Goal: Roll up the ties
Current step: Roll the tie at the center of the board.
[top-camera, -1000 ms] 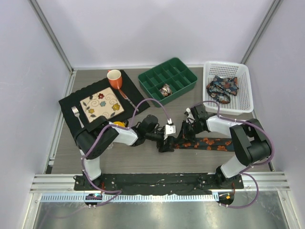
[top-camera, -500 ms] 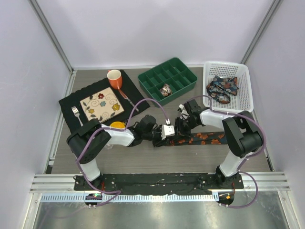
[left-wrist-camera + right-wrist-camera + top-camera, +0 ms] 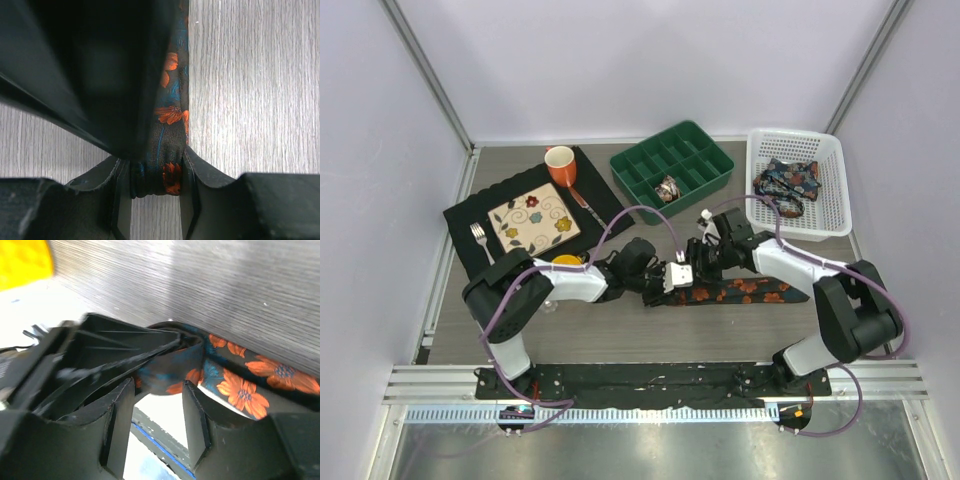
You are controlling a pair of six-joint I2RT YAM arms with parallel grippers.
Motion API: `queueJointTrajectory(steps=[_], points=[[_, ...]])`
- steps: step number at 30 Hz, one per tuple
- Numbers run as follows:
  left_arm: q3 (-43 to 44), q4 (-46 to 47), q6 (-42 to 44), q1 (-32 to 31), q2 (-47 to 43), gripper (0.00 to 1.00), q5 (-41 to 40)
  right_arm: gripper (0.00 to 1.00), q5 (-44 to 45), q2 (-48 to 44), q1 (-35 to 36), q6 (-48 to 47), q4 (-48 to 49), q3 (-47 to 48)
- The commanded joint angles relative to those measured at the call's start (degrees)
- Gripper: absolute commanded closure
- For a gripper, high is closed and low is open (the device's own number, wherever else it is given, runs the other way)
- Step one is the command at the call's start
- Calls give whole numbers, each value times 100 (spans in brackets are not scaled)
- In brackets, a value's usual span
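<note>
On the left, a black fabric placemat (image 3: 460,218) with a flowered plate and an orange mug (image 3: 560,160) sits apart from the work. Toward the middle, the left gripper (image 3: 155,187) reaches across the table, and its fingers pinch the folded-over end of a long dark navy necktie printed with orange flowers (image 3: 750,293). In the left wrist view the cloth fills the gap and touches both pads. From that fold the necktie lies flat along the wooden table, running to the right in front of the arms. The fold is only the start of a coil, so nearly the whole strip is left to wind. Just beside it, the right gripper (image 3: 157,415) faces the same end with its fingers apart. The fold sits at their tips, and they do not clamp it. Behind the grippers, a green plastic compartment tray (image 3: 713,145) holds a small coiled tie (image 3: 668,188) in one of its near compartments, which looks like one tie finished. In the white plastic basket (image 3: 790,133) at the far right, a loose bundle of dark multicoloured ties (image 3: 786,183) lies unrolled. By this reckoning the task is well short of half done.
</note>
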Motion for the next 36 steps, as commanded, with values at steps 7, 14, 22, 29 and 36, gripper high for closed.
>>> queueJointTrajectory(steps=[7, 14, 22, 29, 36], points=[[92, -831, 200, -21, 266, 63, -92, 79, 691, 549, 304, -253, 149, -10], [-48, -394, -203, 154, -6, 36, 161, 99, 876, 768, 93, -323, -141, -370], [-154, 601, -669, 532, -1498, 0, 260, 99, 999, 936, -249, -455, -475, -432], [-358, 1177, -2093, 541, -1636, 0, -338, 99, 1148, 804, -311, -569, -695, -493], [-215, 1313, -1550, 726, -764, 0, 1085, 99, 1412, 891, -311, -675, -818, -537]])
